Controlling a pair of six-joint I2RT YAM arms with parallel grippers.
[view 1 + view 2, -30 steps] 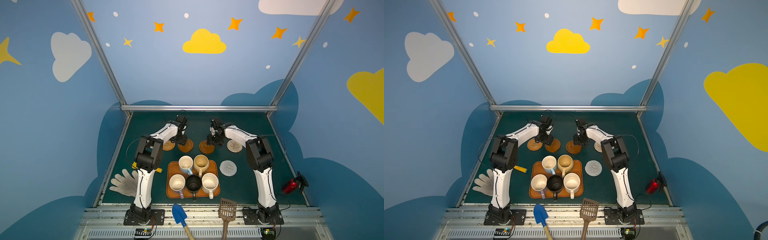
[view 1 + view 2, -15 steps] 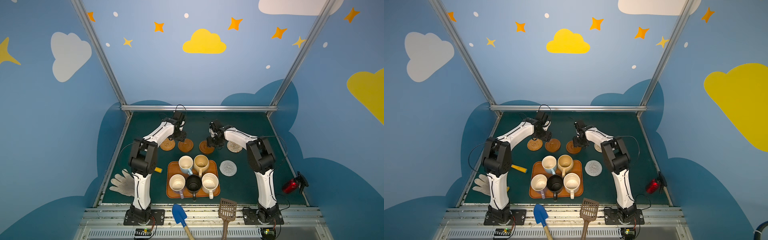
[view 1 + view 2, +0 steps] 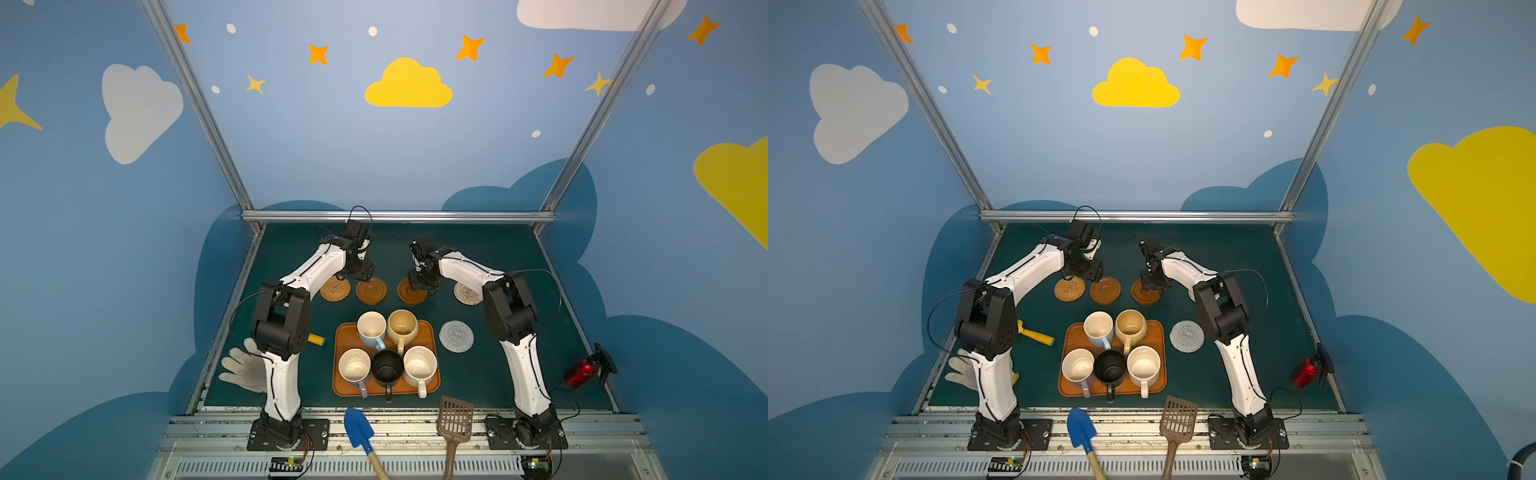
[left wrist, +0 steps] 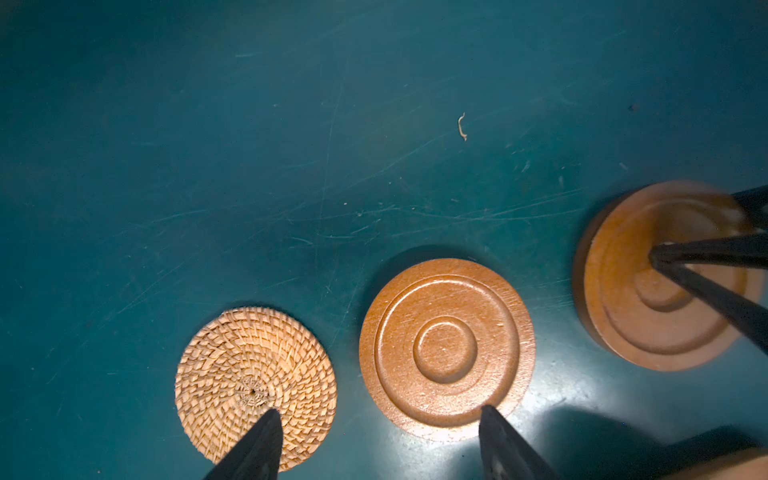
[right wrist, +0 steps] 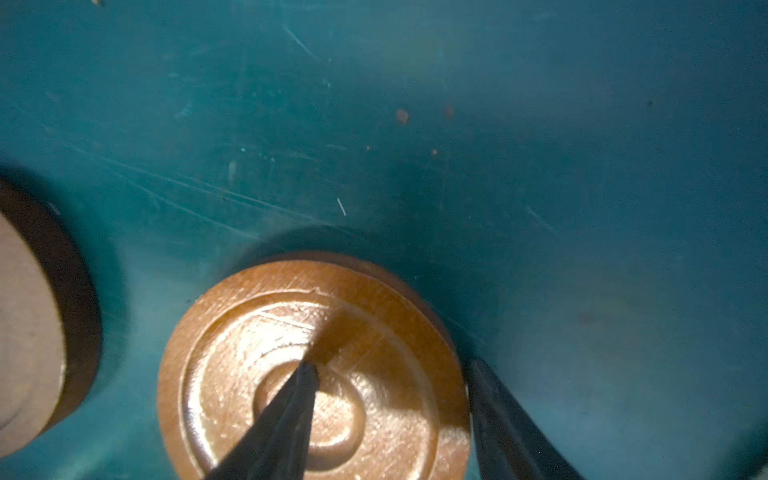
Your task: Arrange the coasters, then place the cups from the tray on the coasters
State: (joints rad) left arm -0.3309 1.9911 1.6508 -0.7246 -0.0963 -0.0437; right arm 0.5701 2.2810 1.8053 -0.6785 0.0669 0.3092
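Four coasters lie in a row at the back: woven orange-tan (image 3: 335, 289) (image 4: 255, 386), wooden (image 3: 371, 291) (image 4: 446, 347), a second wooden coaster (image 3: 409, 294) (image 5: 316, 370) and beige rope (image 3: 467, 293). The grey-white coaster (image 3: 456, 336) lies right of the tray (image 3: 345, 334). On the tray stand the cups: light blue (image 3: 371, 326), tan (image 3: 402, 326), lavender (image 3: 354, 365), black (image 3: 386, 365) and speckled (image 3: 419, 365). My left gripper (image 3: 361, 272) (image 4: 378, 413) hangs open and empty above the gap between the woven and first wooden coasters. My right gripper (image 3: 422, 284) (image 5: 390, 368) is open. One finger rests on the second wooden coaster's centre, the other beside its rim.
A white glove (image 3: 243, 365) and a yellow-handled tool (image 3: 316, 339) lie at the left edge. A red object (image 3: 582, 370) sits at the right edge. A blue shovel (image 3: 359, 430) and a brown slotted scoop (image 3: 455, 419) lie on the front rail.
The left arm's elbow has swung out to the left, with its gripper still over the two left coasters. The right gripper stays at the second wooden coaster.
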